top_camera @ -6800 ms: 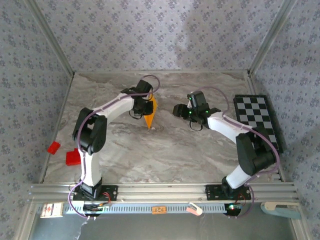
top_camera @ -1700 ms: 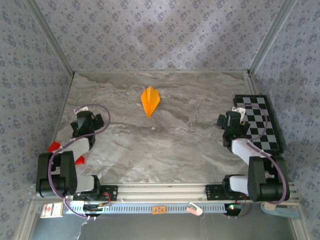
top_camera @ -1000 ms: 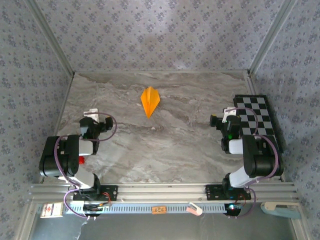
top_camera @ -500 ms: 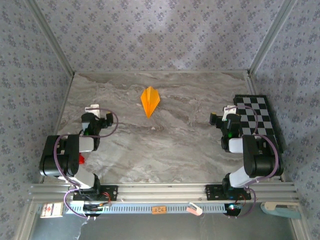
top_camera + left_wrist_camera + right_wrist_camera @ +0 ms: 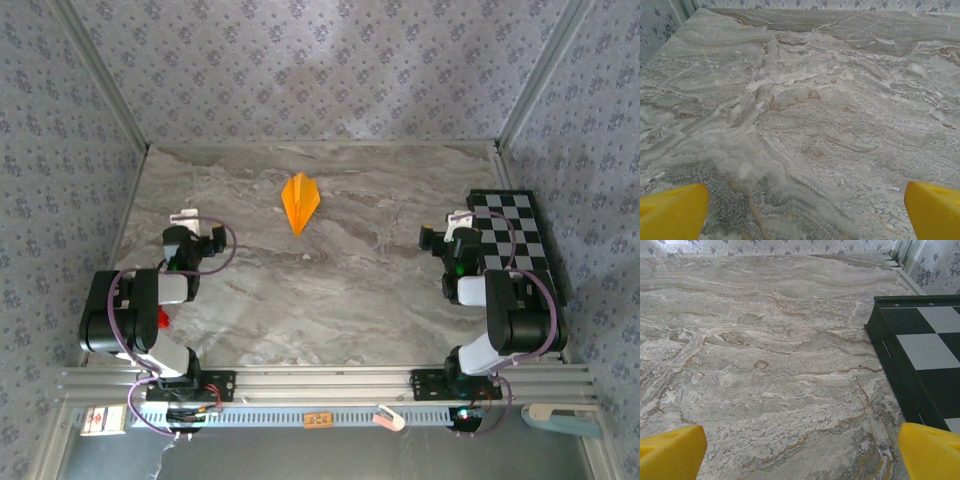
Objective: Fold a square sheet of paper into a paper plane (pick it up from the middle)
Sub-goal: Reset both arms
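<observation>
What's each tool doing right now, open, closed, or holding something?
The left tool is open, holding nothing.
The right tool is open, holding nothing.

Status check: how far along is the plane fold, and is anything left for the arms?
Folding looks done: the paper plane lies as a pointed dart on the table. Nothing is in hand; the left gripper and right gripper are open, arms tucked near their bases. Nothing visibly remains.
</observation>
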### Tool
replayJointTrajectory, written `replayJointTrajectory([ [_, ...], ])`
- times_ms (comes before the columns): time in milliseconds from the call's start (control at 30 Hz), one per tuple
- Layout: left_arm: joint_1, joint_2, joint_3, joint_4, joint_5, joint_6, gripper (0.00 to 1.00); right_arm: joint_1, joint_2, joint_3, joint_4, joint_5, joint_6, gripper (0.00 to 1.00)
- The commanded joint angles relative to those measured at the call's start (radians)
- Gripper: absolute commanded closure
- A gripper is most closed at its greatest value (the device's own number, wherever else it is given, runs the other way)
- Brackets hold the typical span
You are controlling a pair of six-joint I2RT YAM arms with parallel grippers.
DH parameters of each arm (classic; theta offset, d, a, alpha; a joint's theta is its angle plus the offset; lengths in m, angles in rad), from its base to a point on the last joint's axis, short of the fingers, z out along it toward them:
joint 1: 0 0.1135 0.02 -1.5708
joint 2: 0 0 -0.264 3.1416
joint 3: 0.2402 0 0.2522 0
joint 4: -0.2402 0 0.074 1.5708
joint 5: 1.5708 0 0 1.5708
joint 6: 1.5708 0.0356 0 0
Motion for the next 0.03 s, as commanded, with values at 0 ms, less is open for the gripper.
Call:
replayJointTrajectory([
  [0,0.002,0.009,0.02,-0.004,0.001,0.014,0.0,0.002,0.008,0.019,-0.004,0.019,-0.006,0.0],
])
